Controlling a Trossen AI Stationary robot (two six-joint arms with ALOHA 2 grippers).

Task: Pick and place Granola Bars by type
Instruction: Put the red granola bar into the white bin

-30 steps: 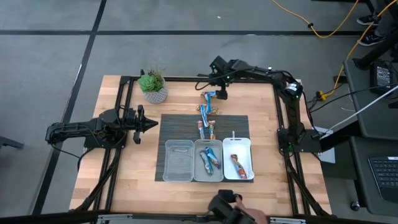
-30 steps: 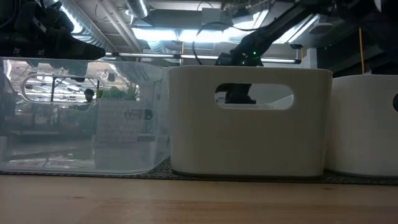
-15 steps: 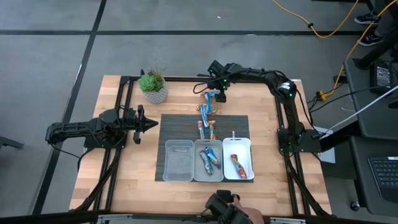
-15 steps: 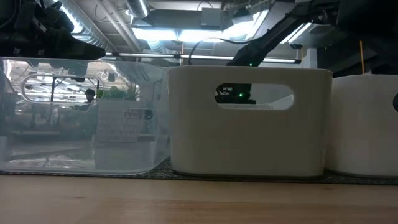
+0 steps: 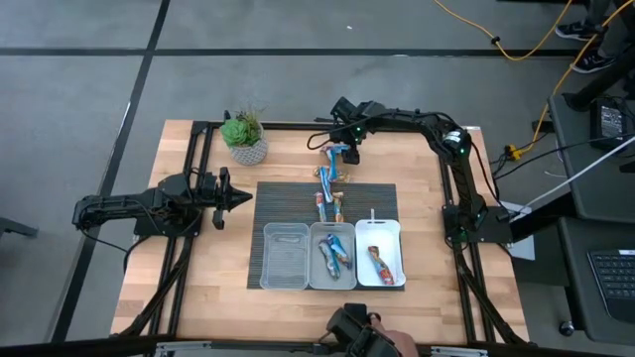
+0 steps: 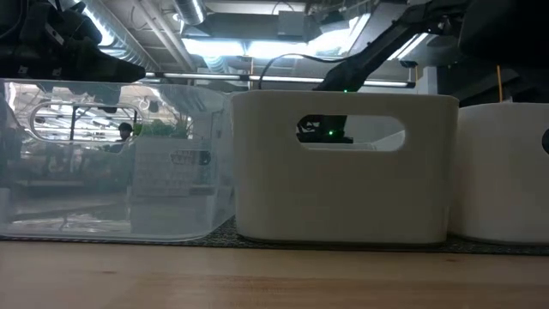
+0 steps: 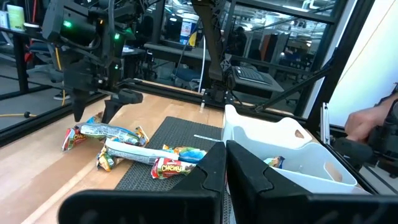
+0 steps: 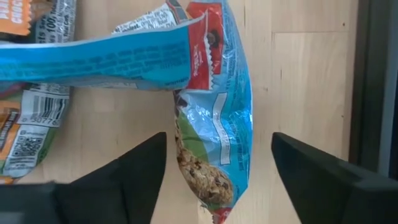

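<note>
Several loose granola bars (image 5: 330, 188) lie in a strip from the dark mat (image 5: 278, 198) toward the table's far edge. My right gripper (image 8: 219, 140) points down over the farthest one, a blue-wrapped bar (image 8: 214, 124) lying flat on the wood. It is open, with one finger on either side of that bar and a gap on both sides. A second blue bar (image 8: 93, 62) lies across its far end. My left gripper (image 7: 227, 177) waits shut and level at the table's left. The middle tray (image 5: 332, 270) holds blue bars and the right tray (image 5: 395, 238) a red-orange one.
A clear tray (image 5: 285, 256) stands left of the other two on the mat. A potted plant (image 5: 245, 139) sits at the far left of the table. A person's hand (image 5: 375, 337) shows at the near edge. Bare wood lies left and right of the mat.
My right gripper has sunk toward the blue bar at the far end of the strip, then held still. The bars and trays have not moved.
</note>
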